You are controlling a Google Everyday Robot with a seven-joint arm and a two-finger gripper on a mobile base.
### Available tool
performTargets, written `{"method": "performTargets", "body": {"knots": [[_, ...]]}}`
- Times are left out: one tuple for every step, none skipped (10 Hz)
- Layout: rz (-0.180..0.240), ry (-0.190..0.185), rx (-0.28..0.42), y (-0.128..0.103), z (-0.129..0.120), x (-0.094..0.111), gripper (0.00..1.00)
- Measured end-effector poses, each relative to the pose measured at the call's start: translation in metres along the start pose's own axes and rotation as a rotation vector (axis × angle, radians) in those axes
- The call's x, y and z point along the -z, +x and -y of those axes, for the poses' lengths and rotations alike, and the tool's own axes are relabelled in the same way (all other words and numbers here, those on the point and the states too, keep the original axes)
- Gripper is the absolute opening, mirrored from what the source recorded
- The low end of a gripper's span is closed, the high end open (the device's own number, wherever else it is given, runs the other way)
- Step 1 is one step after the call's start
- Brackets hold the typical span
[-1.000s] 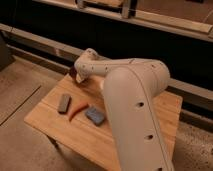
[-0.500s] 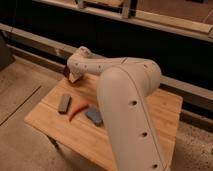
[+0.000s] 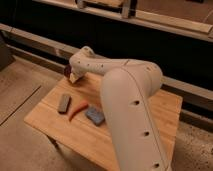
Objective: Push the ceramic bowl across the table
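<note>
The light-wood table (image 3: 165, 107) fills the middle of the camera view. The ceramic bowl (image 3: 66, 71) shows only as a small dark maroon patch at the table's far left edge, mostly hidden behind the end of my arm. My gripper (image 3: 73, 77) is at the end of the white arm, which reaches across the table's back to that far left corner. The gripper is right against the bowl's near right side.
A grey block (image 3: 63, 103), a curved red object (image 3: 77, 110) and a blue-grey pad (image 3: 94, 115) lie on the table's left front part. My thick white arm (image 3: 130, 115) covers the table's middle. A dark wall with a ledge runs behind the table.
The end of my arm has swung left along the table's back edge to the far left corner. The maroon bowl still shows just left of the gripper.
</note>
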Motion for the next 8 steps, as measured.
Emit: {"method": "performTargets", "body": {"knots": [[0.000, 0.001, -0.003, 0.0006, 0.0014, 0.0004, 0.65], [0.000, 0.001, -0.003, 0.0003, 0.0008, 0.0003, 0.65], [0.000, -0.001, -0.001, -0.0007, -0.0011, -0.0001, 0.65], [0.001, -0.001, -0.001, -0.0007, -0.0009, 0.0000, 0.65], [0.000, 0.000, -0.001, -0.0005, -0.0007, 0.0000, 0.65], [0.000, -0.002, -0.005, 0.0000, -0.0008, 0.0000, 0.65], [-0.006, -0.007, -0.021, 0.0030, -0.0025, 0.0011, 0.65], [-0.020, -0.012, -0.041, 0.0089, -0.0058, 0.0023, 0.65]]}}
